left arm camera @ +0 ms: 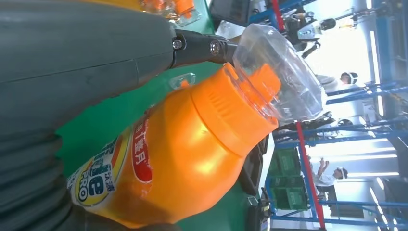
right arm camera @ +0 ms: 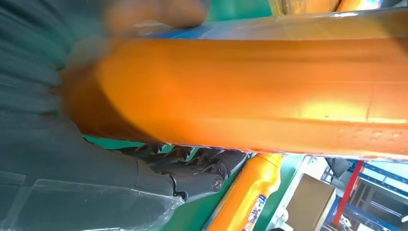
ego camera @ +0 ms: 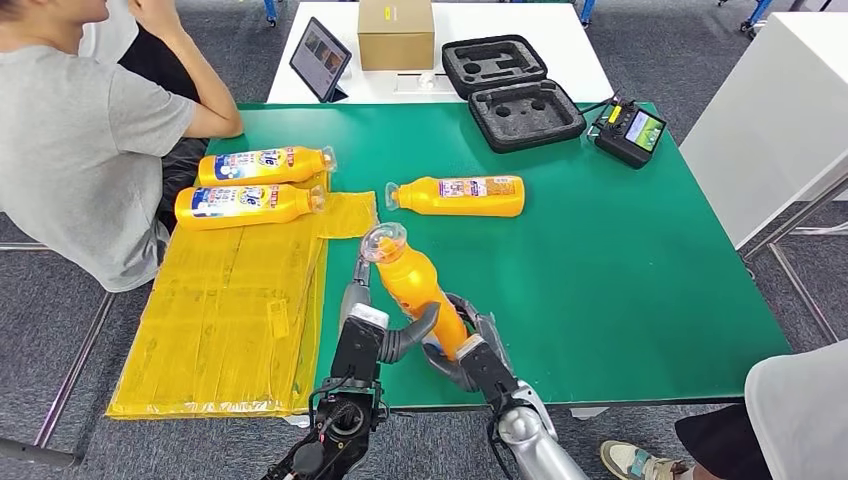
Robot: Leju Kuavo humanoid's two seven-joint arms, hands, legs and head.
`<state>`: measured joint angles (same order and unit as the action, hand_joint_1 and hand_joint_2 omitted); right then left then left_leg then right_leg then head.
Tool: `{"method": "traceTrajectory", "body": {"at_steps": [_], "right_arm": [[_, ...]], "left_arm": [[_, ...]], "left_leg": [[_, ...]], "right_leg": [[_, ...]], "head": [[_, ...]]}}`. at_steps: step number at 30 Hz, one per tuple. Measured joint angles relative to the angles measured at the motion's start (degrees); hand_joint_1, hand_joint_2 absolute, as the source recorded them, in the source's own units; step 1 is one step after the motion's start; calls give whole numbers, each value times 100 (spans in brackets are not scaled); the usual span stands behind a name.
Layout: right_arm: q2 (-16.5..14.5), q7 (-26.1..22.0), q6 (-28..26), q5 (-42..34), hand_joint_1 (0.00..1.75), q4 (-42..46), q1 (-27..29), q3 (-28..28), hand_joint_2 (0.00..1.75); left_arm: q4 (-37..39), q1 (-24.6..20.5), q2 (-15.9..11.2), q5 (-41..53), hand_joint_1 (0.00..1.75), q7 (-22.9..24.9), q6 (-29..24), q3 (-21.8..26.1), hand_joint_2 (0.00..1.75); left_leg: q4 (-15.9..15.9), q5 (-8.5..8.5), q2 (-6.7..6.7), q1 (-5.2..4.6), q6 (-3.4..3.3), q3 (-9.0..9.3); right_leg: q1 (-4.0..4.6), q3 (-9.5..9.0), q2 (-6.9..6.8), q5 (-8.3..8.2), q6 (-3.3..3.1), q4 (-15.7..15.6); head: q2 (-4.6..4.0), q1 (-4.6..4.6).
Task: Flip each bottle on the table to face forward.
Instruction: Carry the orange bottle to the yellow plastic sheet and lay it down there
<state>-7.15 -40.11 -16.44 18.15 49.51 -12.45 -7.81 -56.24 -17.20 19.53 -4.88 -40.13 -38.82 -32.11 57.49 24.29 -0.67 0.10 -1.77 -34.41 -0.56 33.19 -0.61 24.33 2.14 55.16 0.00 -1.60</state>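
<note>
Both hands gripped the orange detergent bottle (ego camera: 418, 287) between them, left hand (ego camera: 372, 325) left, right hand (ego camera: 470, 352) near-right

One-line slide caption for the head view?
Both hands, left and right, hold an orange bottle tilted above the green table; three more bottles lie beyond.

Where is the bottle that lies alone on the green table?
In the head view, the lone bottle lies mid-table, cap pointing left, right of the yellow sheet and behind the held bottle.

1 orange bottle (ego camera: 418, 287) lifted, 3 bottles (ego camera: 262, 166) lying flat
</note>
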Motion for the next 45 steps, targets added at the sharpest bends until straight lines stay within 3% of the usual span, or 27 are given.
{"method": "traceTrajectory", "body": {"at_steps": [7, 15, 23, 31, 38, 45], "right_arm": [[2, 10, -547, 349, 175, -92, -38, -109, 175], [4, 26, -728, 503, 175, -149, -37, -164, 175], [10, 164, -1500, 1165, 175, -188, -22, -220, 175], [44, 677, -2325, 2436, 175, -187, -1, -339, 175], [-73, 758, -2378, 3841, 175, -96, 51, 148, 175], [-276, 754, -2382, 4269, 175, -48, 107, 504, 175]], "left_arm": [[195, -72, 25, -319, 0, -4, 147, -52, 175], [427, -173, 57, -549, 0, -16, 229, -122, 175], [1344, -629, 90, -2337, 0, 225, 1201, -654, 175], [1772, -819, 91, -3052, 0, 549, 1573, -1138, 175], [1896, -821, 89, -3314, 0, 746, 1731, -1185, 175], [1920, -814, 88, -3470, 0, 669, 1619, -1184, 175]], "left_leg": [[0, 0, 0, -1, 0, -1], [0, 0, 0, -1, 0, -1], [0, -1, 1, -1, -1, 0], [1, -2, 2, -1, -3, 0], [0, -2, 3, -1, -3, 0], [0, -2, 2, -1, -3, -1]], "right_leg": [[-1, 0, 0, 0, 0, 0], [-1, 0, 0, 0, 0, 0], [-1, -1, 0, 0, 0, 0], [-1, -1, -3, 0, 0, 0], [-1, -1, -4, 0, 0, 0], [-1, 0, -4, 0, 0, 0]], "head": [[0, 0], [0, 0], [0, 1], [0, 0], [0, -1], [0, 1]]}}
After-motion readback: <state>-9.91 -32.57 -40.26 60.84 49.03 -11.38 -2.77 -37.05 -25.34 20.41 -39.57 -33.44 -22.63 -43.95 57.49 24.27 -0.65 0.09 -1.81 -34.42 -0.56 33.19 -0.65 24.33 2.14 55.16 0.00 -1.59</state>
